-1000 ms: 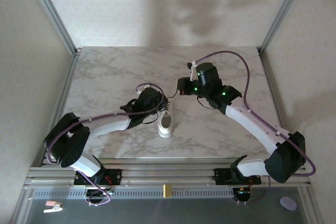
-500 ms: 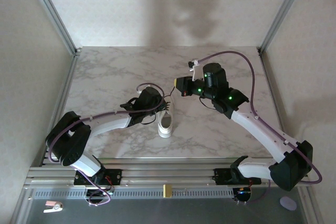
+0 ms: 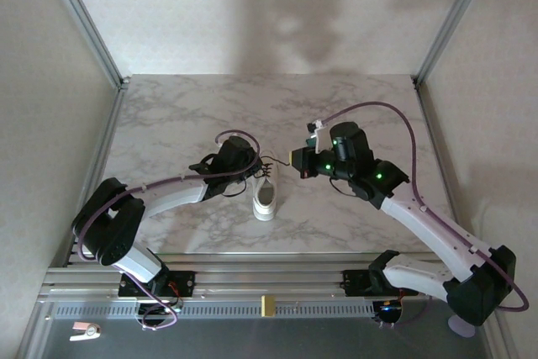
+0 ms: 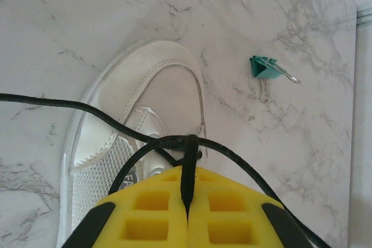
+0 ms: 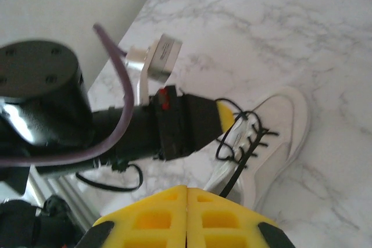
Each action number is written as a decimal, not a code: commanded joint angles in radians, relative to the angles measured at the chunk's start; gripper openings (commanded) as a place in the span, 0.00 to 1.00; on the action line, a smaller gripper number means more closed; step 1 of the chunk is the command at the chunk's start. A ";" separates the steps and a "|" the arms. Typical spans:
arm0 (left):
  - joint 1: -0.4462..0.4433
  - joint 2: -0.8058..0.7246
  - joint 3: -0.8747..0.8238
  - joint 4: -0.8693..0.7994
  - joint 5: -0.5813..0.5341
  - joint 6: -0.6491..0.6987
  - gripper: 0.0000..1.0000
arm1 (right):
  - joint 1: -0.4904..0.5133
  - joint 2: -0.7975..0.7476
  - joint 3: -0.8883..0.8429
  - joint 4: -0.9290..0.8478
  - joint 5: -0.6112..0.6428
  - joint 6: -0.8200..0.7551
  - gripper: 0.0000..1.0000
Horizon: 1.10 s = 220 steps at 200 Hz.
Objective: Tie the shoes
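The white sneaker (image 3: 266,196) is sitting on the marble table (image 3: 168,115) between the 2 arms, and a small green binder clip (image 4: 264,68) is lying off to one side of its toe, apart from it. The left gripper (image 4: 187,190) is pinching 1 black lace (image 4: 187,164) in the seam of its closed yellow pads, right above the spot where the strands are crossing over the tongue. The right gripper (image 5: 187,198) is also standing closed. A slack strand is running from the eyelets toward its pads and slipping behind them, so I cannot tell whether it is actually caught. The step in hand appears to be drawing the first crossing snug. Doing it well probably means pulling the 2 ends outward in opposite directions, low and evenly, so the crossing is settling onto the tongue rather than riding up. The sneaker looks light, so a lopsided or upward tug is likely to be dragging or tipping it. Pinching firmly should keep the thin lace from sliding out.
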 commanded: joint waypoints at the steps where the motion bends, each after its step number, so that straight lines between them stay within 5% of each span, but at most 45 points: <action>1: 0.014 -0.020 0.011 0.005 0.022 0.020 0.00 | 0.042 0.004 -0.011 -0.063 -0.024 -0.040 0.00; 50: 0.019 -0.028 0.009 0.018 0.039 0.032 0.00 | 0.152 0.084 0.012 -0.063 -0.049 -0.074 0.00; 103: 0.059 -0.036 -0.024 0.079 0.114 0.049 0.00 | 0.290 0.219 -0.026 0.254 -0.118 0.001 0.00; 210: 0.110 0.002 -0.041 0.122 0.247 0.097 0.00 | 0.407 0.460 -0.146 0.553 0.157 -0.097 0.00; 220: 0.113 0.002 -0.044 0.124 0.250 0.096 0.00 | 0.407 0.458 -0.154 0.569 0.161 -0.092 0.13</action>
